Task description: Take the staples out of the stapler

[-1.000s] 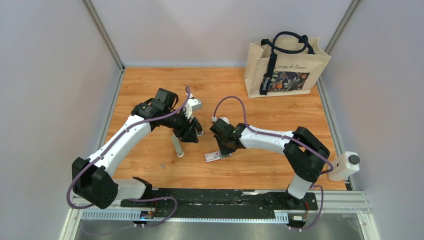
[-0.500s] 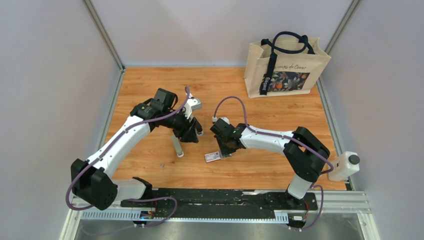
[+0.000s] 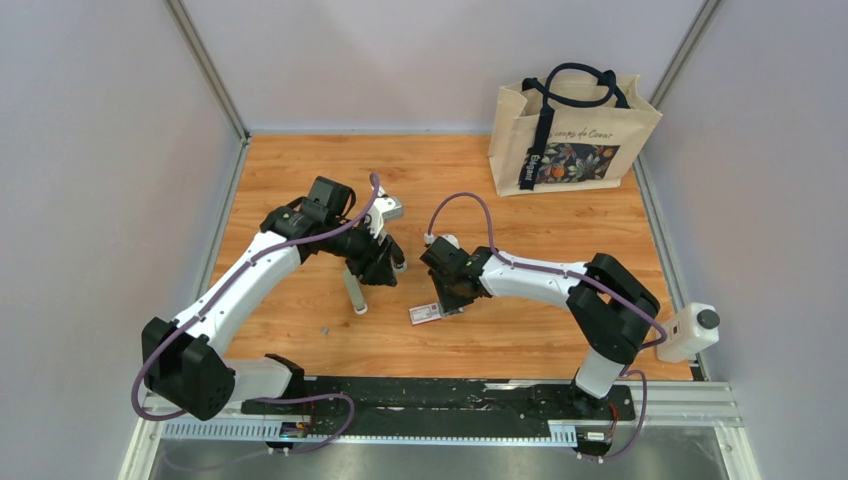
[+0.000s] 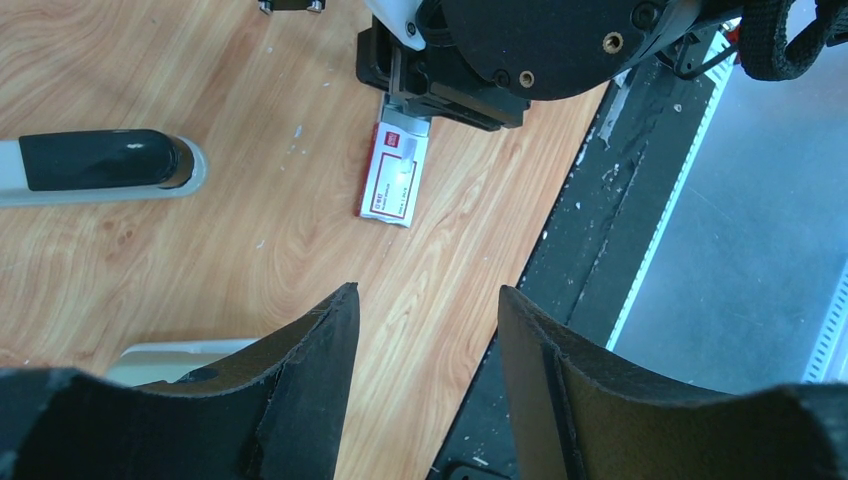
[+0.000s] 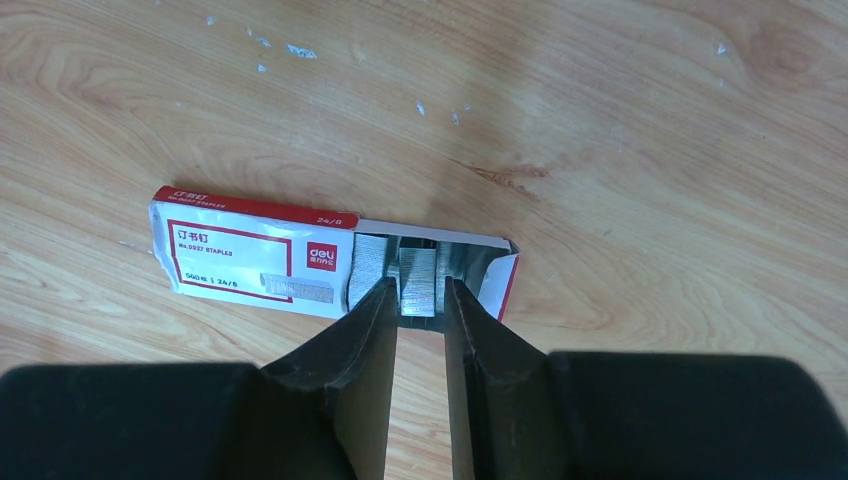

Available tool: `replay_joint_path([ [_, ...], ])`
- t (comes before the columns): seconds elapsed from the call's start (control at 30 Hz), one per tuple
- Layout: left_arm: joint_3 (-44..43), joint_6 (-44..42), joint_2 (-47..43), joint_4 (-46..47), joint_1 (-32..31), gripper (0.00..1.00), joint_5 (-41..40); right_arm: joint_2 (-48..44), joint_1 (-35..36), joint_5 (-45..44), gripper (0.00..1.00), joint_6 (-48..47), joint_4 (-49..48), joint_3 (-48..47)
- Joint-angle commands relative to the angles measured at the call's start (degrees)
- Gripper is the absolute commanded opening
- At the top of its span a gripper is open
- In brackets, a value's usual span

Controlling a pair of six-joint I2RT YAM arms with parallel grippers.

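The stapler (image 4: 100, 160), slim and black-topped, lies on the wood at the left of the left wrist view, clear of both grippers. Silvery staples (image 5: 417, 272) sit as strips in the open end of a red-and-white box (image 5: 250, 255). My right gripper (image 5: 420, 285) points down at that end. Its jaws stand narrowly parted with one strip's near end between the tips and a thin gap beside it. My left gripper (image 4: 425, 290) hangs open over bare wood, nothing between its fingers. In the top view it (image 3: 372, 270) is left of the box (image 3: 424, 314).
A pale grey bar (image 3: 358, 303) lies by the left gripper, partly behind its left finger (image 4: 300, 390). A printed tote bag (image 3: 570, 135) stands at the back right. The black base rail (image 3: 440, 395) runs along the near edge. A tiny dark bit (image 3: 325, 328) lies near it.
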State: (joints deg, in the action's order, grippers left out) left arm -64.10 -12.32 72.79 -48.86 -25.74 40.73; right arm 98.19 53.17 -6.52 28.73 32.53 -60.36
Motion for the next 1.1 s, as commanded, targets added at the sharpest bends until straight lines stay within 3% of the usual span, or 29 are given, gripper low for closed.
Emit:
replay_joint_path([
  [0.0, -1.4, -0.3, -1.3, -0.1, 0.0, 0.62, 1.6, -0.9, -0.2, 0.3, 0.27, -0.3, -1.4, 0.3],
  [0.67, -2.0, -0.6, -0.2, -0.2, -0.1, 0.62, 1.4, -11.5, 0.1, 1.9, 0.42, -1.4, -1.4, 0.5],
  [0.83, -0.9, -2.8, 1.1, 0.2, -0.2, 0.62, 0.3, -13.6, -1.7, -0.3, 0.38, -2.2, -0.8, 0.1],
  [0.9, -0.7, -3.9, 2.3, 0.3, -0.5, 0.61, -0.8, -13.4, -5.2, 2.2, 0.3, -2.1, -1.1, 0.9],
  [1.07, 1.1, -8.9, 6.8, 1.7, -3.8, 0.56, -5.7, -12.3, -13.3, 15.2, 0.24, -2.3, -4.2, 4.1],
])
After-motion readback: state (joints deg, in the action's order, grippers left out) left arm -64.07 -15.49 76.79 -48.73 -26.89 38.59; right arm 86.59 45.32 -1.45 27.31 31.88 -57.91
